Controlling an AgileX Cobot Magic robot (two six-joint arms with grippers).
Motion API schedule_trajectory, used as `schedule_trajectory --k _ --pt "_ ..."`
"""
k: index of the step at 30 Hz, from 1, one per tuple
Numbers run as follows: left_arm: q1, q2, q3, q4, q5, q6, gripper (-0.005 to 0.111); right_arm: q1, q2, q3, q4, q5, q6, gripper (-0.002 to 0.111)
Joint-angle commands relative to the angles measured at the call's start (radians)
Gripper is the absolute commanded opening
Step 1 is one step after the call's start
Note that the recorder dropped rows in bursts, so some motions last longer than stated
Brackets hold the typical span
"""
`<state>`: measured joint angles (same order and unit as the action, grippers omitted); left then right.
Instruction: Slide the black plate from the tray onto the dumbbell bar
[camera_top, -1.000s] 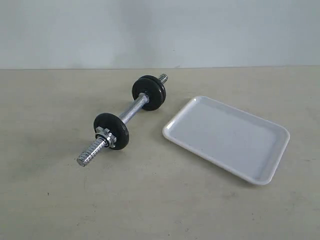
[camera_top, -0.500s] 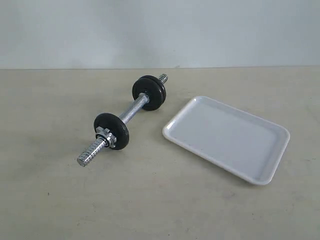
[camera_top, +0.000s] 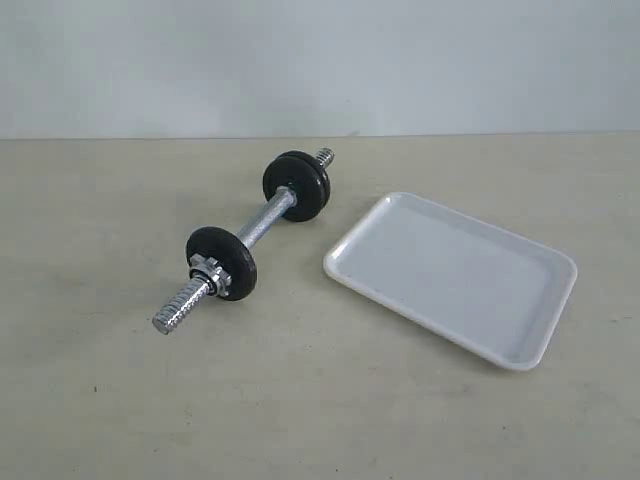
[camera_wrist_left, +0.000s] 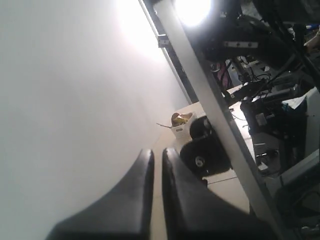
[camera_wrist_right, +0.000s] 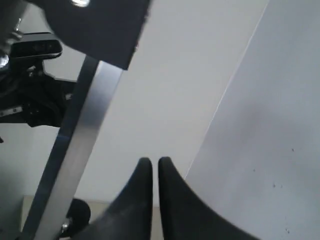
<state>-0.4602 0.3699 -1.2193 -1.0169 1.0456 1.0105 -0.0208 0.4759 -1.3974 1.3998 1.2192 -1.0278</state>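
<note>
**No Loose Plate on the Tray**

Hard to pick out the black plate (camera_top: 297, 186). Maybe the outer one of a thick black pair at the far end of the dumbbell bar (camera_top: 262, 222), but too small to tell for sure. Looks like iron, so likely heavy for its size, hard, smooth and slippery. Best pinched across the raised rim, edge to edge, with a firm squeeze.

Nothing lying in the white tray (camera_top: 450, 275), just beside the bar on the table (camera_top: 120, 400). Another black disc (camera_top: 221, 262) with a silver nut (camera_top: 208, 268) near the close end.

Left gripper (camera_wrist_left: 156, 152) and right gripper (camera_wrist_right: 154, 162) both facing a wall, not the table. Fingers almost together, holding nothing.
</note>
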Motion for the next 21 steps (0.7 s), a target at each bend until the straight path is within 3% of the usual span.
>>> schedule_trajectory --k 1,9,13,15,18,21 --pt "0.011 -0.087 0.126 0.023 -0.024 -0.008 0.004 -0.006 -0.101 0.002 -0.054 0.002 0.002 0.001" --pt "0.011 -0.153 0.447 0.056 -0.271 0.011 0.004 -0.006 -0.221 0.009 -0.358 0.002 0.141 0.001" --pt "0.011 -0.153 0.591 0.091 -0.475 0.031 0.004 -0.006 -0.222 0.2 -0.507 -0.04 0.218 0.001" --pt "0.011 -0.153 0.64 0.126 -0.591 0.031 0.004 -0.006 -0.222 0.366 -0.556 -0.232 0.218 0.001" --pt "0.011 -0.153 0.701 0.231 -0.749 0.031 0.004 -0.006 -0.222 0.638 -0.508 -0.689 0.239 0.001" --pt "0.011 -0.153 0.746 0.233 -0.876 0.031 0.004 -0.006 -0.22 0.826 -0.478 -1.028 0.244 0.001"
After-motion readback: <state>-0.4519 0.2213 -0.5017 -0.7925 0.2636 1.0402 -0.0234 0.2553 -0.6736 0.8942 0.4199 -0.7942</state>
